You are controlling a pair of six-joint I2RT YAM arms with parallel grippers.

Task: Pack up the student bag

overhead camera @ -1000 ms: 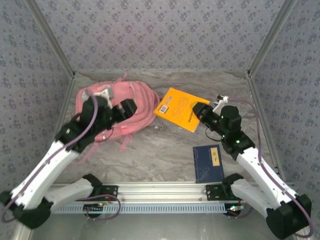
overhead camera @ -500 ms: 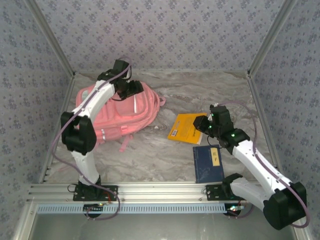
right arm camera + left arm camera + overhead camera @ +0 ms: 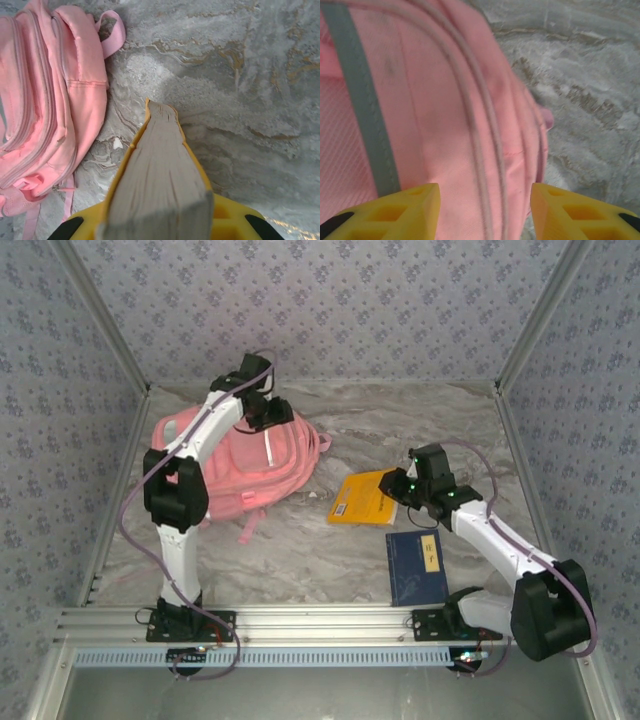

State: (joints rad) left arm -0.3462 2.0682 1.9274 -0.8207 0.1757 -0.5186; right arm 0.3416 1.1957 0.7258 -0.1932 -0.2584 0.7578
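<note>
The student bag [image 3: 250, 465] is a big pink backpack lying flat at the back left of the table. My left gripper [image 3: 275, 418] hovers over its far end, close to the fabric. In the left wrist view that gripper [image 3: 485, 212] is open, its yellow fingers [image 3: 395, 210] spread either side of the bag's pink seams [image 3: 470, 125] and not pressing them. My right gripper [image 3: 405, 485] is shut on a yellow book [image 3: 365, 497], tilted up right of the bag. The book's grey page edge [image 3: 160, 175] shows between the fingers of the right gripper [image 3: 160, 222], with the bag [image 3: 45, 100] to its left.
A dark blue book [image 3: 416, 566] lies flat near the front right, just below the yellow one. Patterned walls close in the back and both sides. A metal rail [image 3: 320, 625] runs along the near edge. A strap [image 3: 247, 525] trails from the bag's front.
The left arm came down from higher up to the bag's far end, jaws narrowing. The right gripper lowered the yellow book toward the table.
</note>
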